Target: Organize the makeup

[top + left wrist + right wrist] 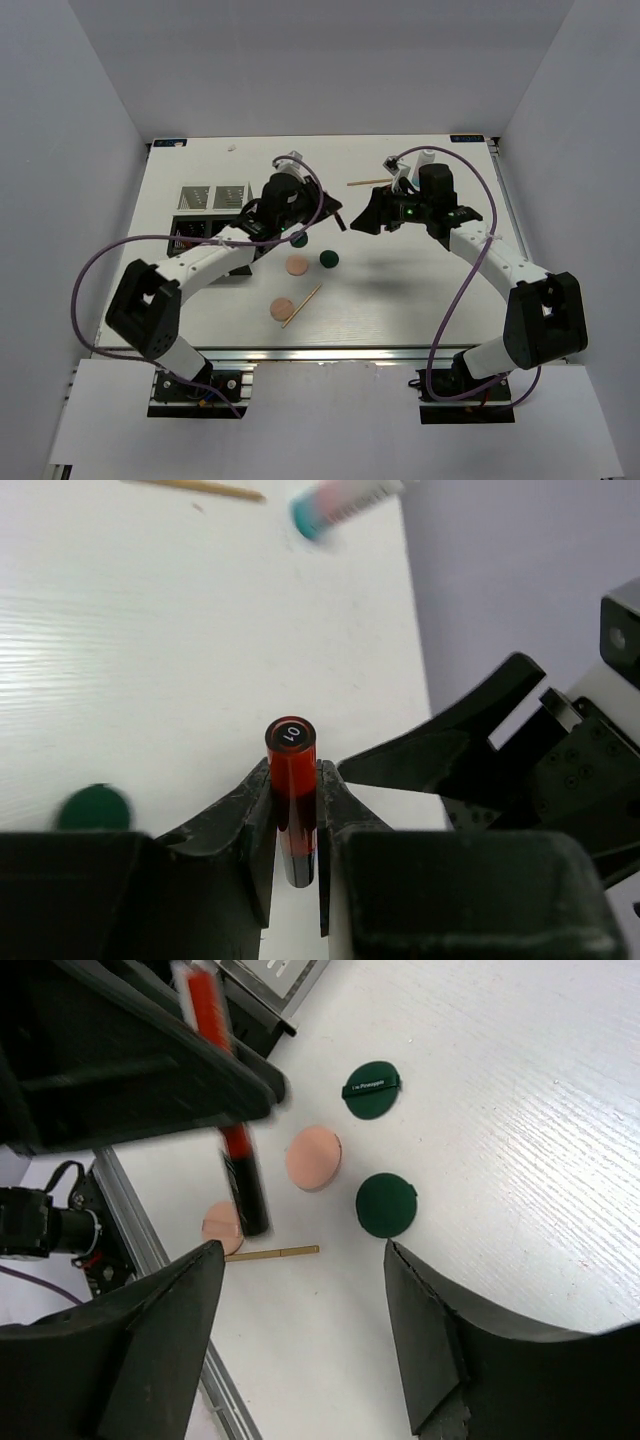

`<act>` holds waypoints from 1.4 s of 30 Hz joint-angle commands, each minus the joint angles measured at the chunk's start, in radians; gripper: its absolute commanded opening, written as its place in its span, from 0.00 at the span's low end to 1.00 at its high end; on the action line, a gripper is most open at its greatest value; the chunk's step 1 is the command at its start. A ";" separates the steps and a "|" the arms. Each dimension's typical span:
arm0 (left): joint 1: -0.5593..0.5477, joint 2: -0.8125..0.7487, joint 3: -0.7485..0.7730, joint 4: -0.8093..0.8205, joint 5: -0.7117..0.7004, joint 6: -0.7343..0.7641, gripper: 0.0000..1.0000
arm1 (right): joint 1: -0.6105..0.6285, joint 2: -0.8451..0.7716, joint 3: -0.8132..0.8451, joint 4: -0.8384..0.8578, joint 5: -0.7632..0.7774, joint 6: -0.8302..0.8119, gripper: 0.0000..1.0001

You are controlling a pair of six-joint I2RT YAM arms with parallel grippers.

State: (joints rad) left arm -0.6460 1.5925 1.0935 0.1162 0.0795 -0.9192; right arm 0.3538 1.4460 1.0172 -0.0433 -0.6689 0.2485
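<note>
The left gripper (295, 820) pinches a black-and-red stick (291, 765) between narrow jaws, gripping the lower body so the round labelled end stands clear of the fingers, lifted off the white table (400, 300) near its middle. The right gripper (303, 1260) faces it just beside, jaws spread wide and empty. We judge that the two tools meet here so the stick sits squarely in one grip for a clean drop into the black organizer (210, 205), which stands at the table's left, partly under the left arm. The rest of the makeup lies loose on the table. Two peach-pink discs (313, 1157) and two dark green discs (386, 1204) cluster below the grippers, with the near wooden stick (270, 1252) beside them. The far wooden stick (368, 182) and a small white-blue bottle (340, 505) lie toward the far edge, and we judge all of these unsorted as yet
</note>
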 commanded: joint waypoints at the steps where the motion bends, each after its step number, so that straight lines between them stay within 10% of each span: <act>1: 0.048 -0.179 0.023 -0.209 -0.190 0.162 0.00 | -0.003 -0.030 0.014 0.005 -0.021 -0.050 0.70; 3: 0.074 -0.241 0.011 -0.281 -0.329 0.224 0.00 | -0.003 -0.036 0.011 -0.010 -0.026 -0.081 0.67; 6: 0.100 -0.353 -0.001 -0.426 -0.587 0.379 0.00 | -0.001 -0.038 0.000 -0.029 -0.064 -0.132 0.00; 14: 0.268 -0.607 -0.234 -0.412 -0.938 0.601 0.00 | -0.001 -0.036 -0.031 -0.026 -0.092 -0.167 0.00; 27: 0.551 -0.481 -0.353 -0.141 -0.776 0.734 0.00 | -0.001 0.014 0.015 -0.107 -0.106 -0.242 0.00; 36: 0.552 -0.419 -0.368 -0.076 -0.713 0.686 0.00 | 0.002 0.059 0.023 -0.170 -0.146 -0.423 0.34; 42: 0.552 -0.428 -0.372 -0.104 -0.682 0.649 0.51 | 0.082 0.186 0.073 -0.214 0.072 -0.520 0.50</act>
State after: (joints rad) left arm -0.0975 1.1912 0.7174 0.0006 -0.6342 -0.2394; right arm 0.3847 1.5696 1.0214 -0.2127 -0.7185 -0.1852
